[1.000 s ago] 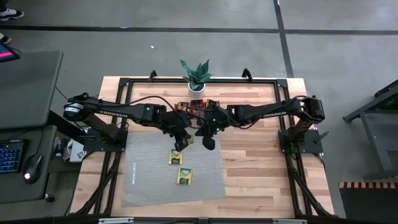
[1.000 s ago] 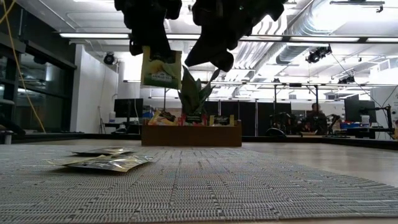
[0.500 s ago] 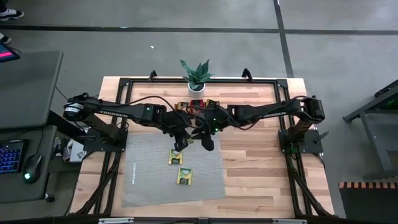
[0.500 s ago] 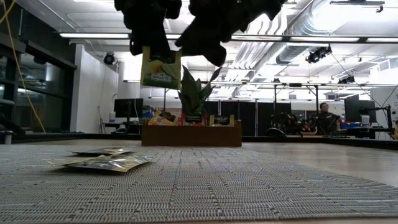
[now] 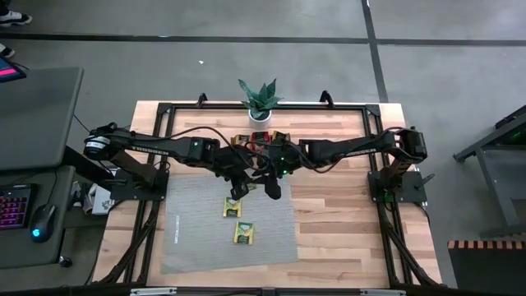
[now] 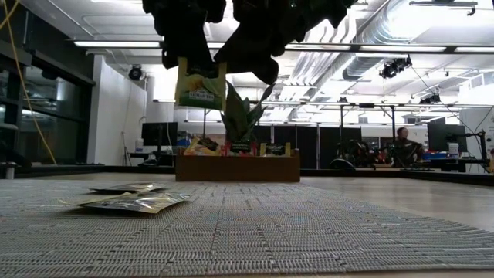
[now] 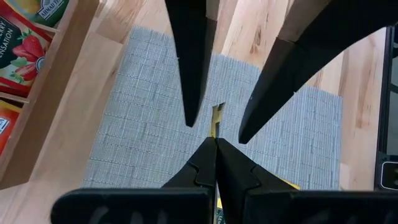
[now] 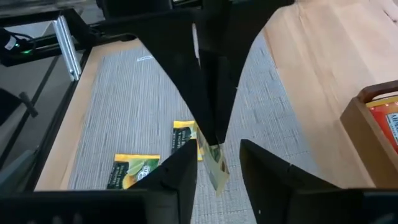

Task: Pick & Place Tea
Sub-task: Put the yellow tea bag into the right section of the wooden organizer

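A yellow-green tea sachet (image 6: 199, 83) hangs high above the grey ribbed mat (image 5: 189, 238), with my left gripper (image 5: 237, 186) shut on it. My right gripper (image 8: 217, 150) is open close beside it on the table's right. Its two fingers (image 7: 193, 74) stand on either side of the hanging sachet, which shows edge-on (image 7: 217, 117), and do not touch it. Two more yellow-green sachets (image 5: 233, 207) (image 5: 244, 233) lie flat on the mat. The wooden tray (image 5: 259, 140) at the far side holds more tea, red and yellow. My left gripper pinches the sachet's top edge (image 6: 197, 65) between its two fingers, coming from above and pointing down. The sachet hangs upright below the fingers, clear of the mat.
A potted plant (image 5: 261, 99) stands behind the tray at the table's far edge. Bare wood table (image 5: 345, 214) lies to the right of the mat. A dark frame (image 5: 164, 111) runs round the table's edges.
My right gripper has opened and moved toward the table's left, closing in on the hanging sachet until its fingers stand on either side of it. My left gripper and the sachet have kept still.
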### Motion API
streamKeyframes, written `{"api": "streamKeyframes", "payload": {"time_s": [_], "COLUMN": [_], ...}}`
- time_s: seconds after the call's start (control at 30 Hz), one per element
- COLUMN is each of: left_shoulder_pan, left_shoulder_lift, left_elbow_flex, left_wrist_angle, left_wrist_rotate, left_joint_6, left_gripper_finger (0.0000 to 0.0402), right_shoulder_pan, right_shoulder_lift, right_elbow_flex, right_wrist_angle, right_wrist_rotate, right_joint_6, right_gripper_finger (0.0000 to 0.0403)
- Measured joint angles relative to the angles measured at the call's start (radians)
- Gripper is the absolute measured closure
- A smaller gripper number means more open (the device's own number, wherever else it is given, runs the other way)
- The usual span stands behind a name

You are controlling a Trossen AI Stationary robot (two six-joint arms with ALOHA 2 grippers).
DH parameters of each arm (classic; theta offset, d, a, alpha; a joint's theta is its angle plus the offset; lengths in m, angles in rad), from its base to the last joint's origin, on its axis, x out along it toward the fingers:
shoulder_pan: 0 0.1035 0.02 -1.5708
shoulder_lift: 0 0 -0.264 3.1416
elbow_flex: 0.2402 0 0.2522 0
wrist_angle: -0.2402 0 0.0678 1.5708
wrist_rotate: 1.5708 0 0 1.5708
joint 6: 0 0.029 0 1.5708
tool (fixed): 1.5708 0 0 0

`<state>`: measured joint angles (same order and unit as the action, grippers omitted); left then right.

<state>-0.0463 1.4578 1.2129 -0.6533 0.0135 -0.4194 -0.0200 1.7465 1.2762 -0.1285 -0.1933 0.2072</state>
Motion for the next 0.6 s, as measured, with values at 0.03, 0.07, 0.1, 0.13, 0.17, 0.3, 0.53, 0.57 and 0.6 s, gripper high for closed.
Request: {"api": "streamKeyframes", "payload": {"time_s": [0.03,0.07,0.1,0.13,0.17,0.3,0.53,0.57,0.6], "left_shoulder_pan": [0.000,0.000,0.000,0.000,0.000,0.000,0.000,0.000,0.000], "left_shoulder_lift": [0.000,0.000,0.000,0.000,0.000,0.000,0.000,0.000,0.000], "left_elbow_flex": [0.000,0.000,0.000,0.000,0.000,0.000,0.000,0.000,0.000], "left_wrist_angle": [-0.001,-0.001,-0.001,-0.001,0.000,-0.001,0.000,0.000,0.000], "left_wrist_rotate": [0.000,0.000,0.000,0.000,-0.001,-0.003,-0.004,-0.005,-0.006], "left_joint_6": [0.000,0.000,0.000,0.000,0.000,0.000,0.000,0.000,0.000], "left_gripper_finger": [0.0401,0.0401,0.0401,0.0401,0.0401,0.0401,0.0401,0.0401,0.0401], "right_shoulder_pan": [0.000,0.000,0.000,0.000,0.000,0.000,-0.002,-0.002,-0.002], "right_shoulder_lift": [0.003,0.004,0.006,0.008,0.009,0.010,0.010,0.010,0.010], "right_elbow_flex": [0.000,0.000,0.000,0.000,0.000,0.000,0.000,0.000,0.001], "right_wrist_angle": [0.002,0.001,-0.002,-0.002,0.000,-0.001,-0.009,-0.013,-0.016], "right_wrist_rotate": [-0.005,-0.012,-0.017,-0.021,-0.022,-0.027,-0.023,-0.018,-0.008], "right_joint_6": [-0.003,-0.005,-0.005,-0.006,-0.006,-0.007,-0.010,-0.012,-0.013], "right_gripper_finger": [0.0291,0.0298,0.0306,0.0313,0.0321,0.0359,0.0400,0.0400,0.0401]}}
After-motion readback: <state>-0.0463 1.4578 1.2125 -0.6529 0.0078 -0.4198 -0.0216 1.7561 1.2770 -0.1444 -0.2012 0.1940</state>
